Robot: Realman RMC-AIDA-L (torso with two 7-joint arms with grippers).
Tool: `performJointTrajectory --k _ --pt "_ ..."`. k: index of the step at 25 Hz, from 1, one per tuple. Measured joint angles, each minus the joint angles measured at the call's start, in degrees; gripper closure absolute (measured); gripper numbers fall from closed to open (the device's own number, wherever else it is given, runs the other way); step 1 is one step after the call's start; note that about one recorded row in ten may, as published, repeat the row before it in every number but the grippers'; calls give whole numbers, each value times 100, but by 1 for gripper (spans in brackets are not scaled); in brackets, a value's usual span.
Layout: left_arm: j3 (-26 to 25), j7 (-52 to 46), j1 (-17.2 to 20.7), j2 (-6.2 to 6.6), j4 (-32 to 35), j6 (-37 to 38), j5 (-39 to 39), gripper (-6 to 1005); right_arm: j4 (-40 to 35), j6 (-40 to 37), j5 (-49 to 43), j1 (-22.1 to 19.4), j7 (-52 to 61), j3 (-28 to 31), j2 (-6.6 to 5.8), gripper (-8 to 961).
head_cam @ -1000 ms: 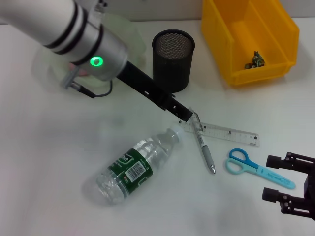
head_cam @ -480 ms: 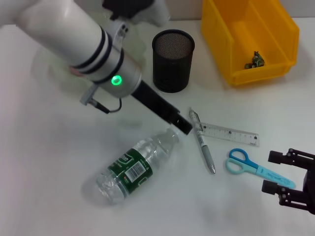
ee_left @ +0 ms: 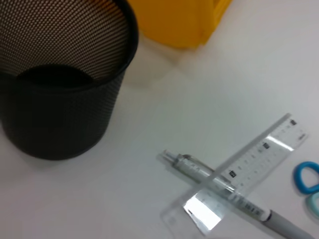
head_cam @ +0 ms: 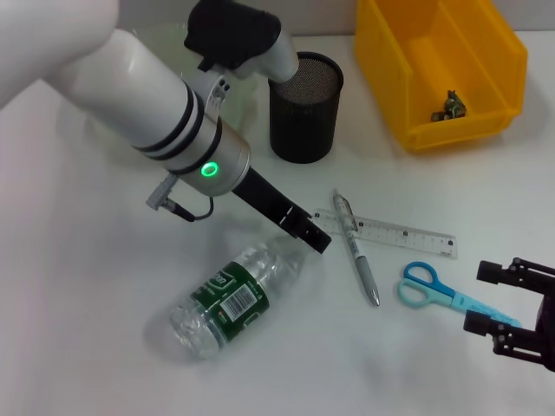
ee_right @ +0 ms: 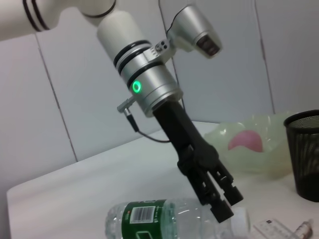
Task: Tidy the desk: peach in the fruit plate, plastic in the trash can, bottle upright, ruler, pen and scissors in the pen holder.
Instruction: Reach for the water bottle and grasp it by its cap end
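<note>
Our left tool point(head_cam: 314, 237), fingers parted and holding nothing, hangs at frame centre over the cap end of the bottle point(head_cam: 234, 293), which lies on its side on the surface point(head_cam: 87, 286). A glancing touch could roll it. Just right, the pen point(head_cam: 356, 247) crosses the ruler point(head_cam: 390, 232). Our right tool point(head_cam: 512, 316) waits released at lower right, beside the scissors point(head_cam: 447, 293).

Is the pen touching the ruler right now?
Touching. The left wrist view shows the clear ruler lying across the pen, whose barrel shows through it where they cross; the head view shows the same crossing.
</note>
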Motion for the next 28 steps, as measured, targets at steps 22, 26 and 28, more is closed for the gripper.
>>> performJointTrajectory --k 22,26,28 --pt "506 0 92 0 -176 -487 -194 178 3 -32 7 -34 -5 252 0 238" --pt "536 94 155 0 -109 -527 -190 214 3 -22 22 -38 -5 258 0 239" --pt "576 168 193 0 -60 -553 -178 285 3 -12 23 -39 -4 264 0 239"
